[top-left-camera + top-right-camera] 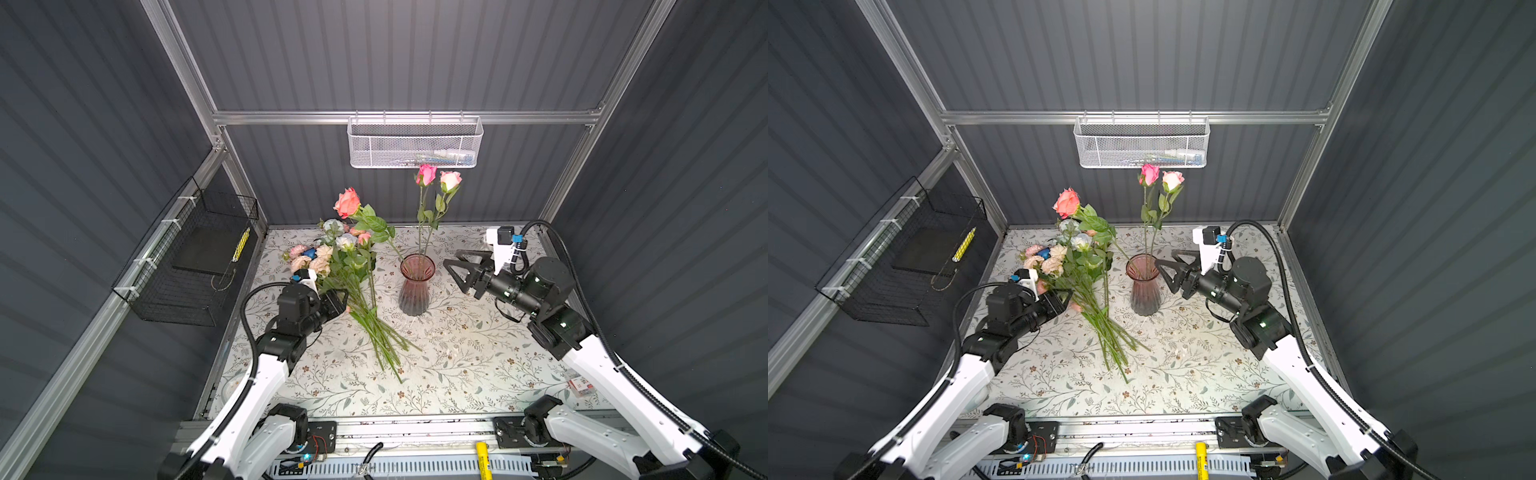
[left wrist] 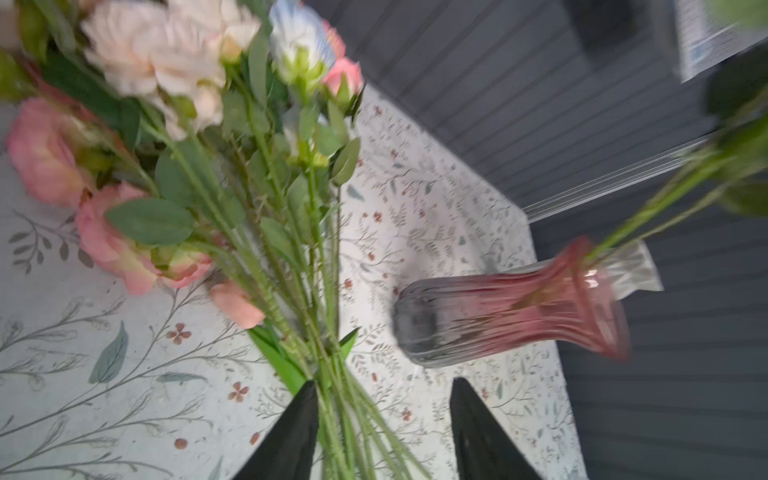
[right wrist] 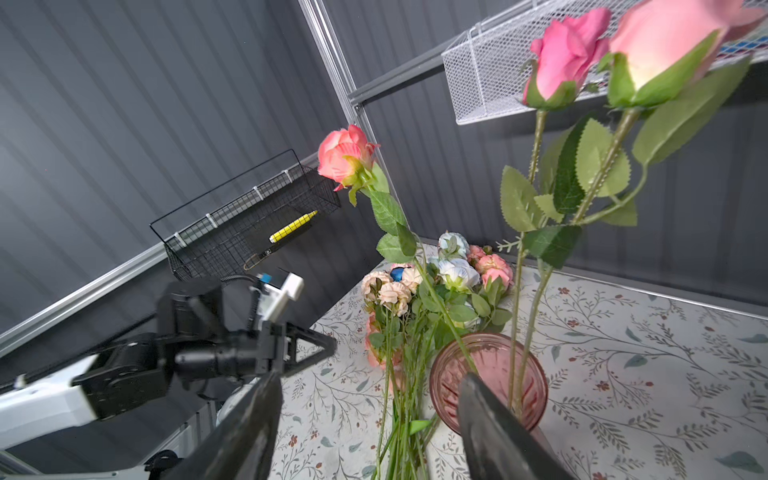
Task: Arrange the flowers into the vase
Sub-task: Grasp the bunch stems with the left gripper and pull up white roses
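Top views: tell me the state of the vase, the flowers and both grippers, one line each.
Vase, upright on the table, three stems in it.
Two tall roses, standing upright in the vase.
Coral rose, in the vase, leaning toward the bunch.
Loose bunch, lying on the table left of the vase.
Left gripper, jaws open, empty, short of the bunch's stems.
Right gripper, jaws open, empty, near the vase rim.

I'm running a lab test booth: grey ribbed walls (image 1: 395, 54), aluminium frame (image 1: 374, 117), mesh basket (image 1: 413, 143) at twelve o'clock.
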Available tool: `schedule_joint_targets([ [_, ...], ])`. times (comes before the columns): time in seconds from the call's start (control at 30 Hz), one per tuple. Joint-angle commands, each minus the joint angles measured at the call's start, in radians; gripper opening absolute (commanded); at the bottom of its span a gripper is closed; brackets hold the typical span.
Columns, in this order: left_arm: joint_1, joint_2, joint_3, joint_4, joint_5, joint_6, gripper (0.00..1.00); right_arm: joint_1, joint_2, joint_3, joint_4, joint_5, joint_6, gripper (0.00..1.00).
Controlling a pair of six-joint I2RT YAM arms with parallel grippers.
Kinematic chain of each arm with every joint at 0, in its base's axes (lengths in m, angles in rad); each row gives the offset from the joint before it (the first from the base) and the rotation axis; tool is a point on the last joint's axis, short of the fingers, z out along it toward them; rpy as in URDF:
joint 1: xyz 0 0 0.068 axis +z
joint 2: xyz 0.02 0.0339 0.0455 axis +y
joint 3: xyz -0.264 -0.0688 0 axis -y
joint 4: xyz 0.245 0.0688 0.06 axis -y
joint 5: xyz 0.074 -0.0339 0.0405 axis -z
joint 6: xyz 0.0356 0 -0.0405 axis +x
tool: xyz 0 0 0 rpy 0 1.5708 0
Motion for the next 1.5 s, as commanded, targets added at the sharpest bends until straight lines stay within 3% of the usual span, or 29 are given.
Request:
schedule_joint_targets([
  [0.0, 0.005, 0.111, -0.045, 0.177, 0.03, -0.045, 0.51, 0.0, -0.051, -0.022, 0.01, -0.009, 0.023, 0.68],
  [0.27, 0.005, 0.4, -0.05, 0.401, 0.079, -0.112, 0.45, 0.0, -0.097, -0.038, -0.01, 0.005, 0.009, 0.68],
  [0.57, 0.005, 0.444, -0.046, 0.401, 0.037, -0.093, 0.25, -0.001, -0.117, -0.044, -0.01, 0.014, -0.002, 0.68],
  [0.77, 0.006, 0.473, -0.055, 0.427, 0.043, -0.09, 0.2, 0.0, -0.117, -0.039, -0.007, 0.005, 0.007, 0.68],
  [0.9, 0.005, 0.476, -0.052, 0.429, 0.04, -0.088, 0.09, 0.0, -0.123, -0.035, -0.007, 0.01, 0.009, 0.68],
  [1.0, 0.005, 0.453, -0.053, 0.411, 0.033, -0.086, 0.0, 0.0, -0.126, -0.029, -0.008, 0.01, 0.01, 0.67],
  [1.47, 0.005, -0.022, -0.01, 0.128, -0.123, -0.012, 0.0, 0.0, -0.138, -0.025, 0.006, 0.006, 0.024, 0.68],
])
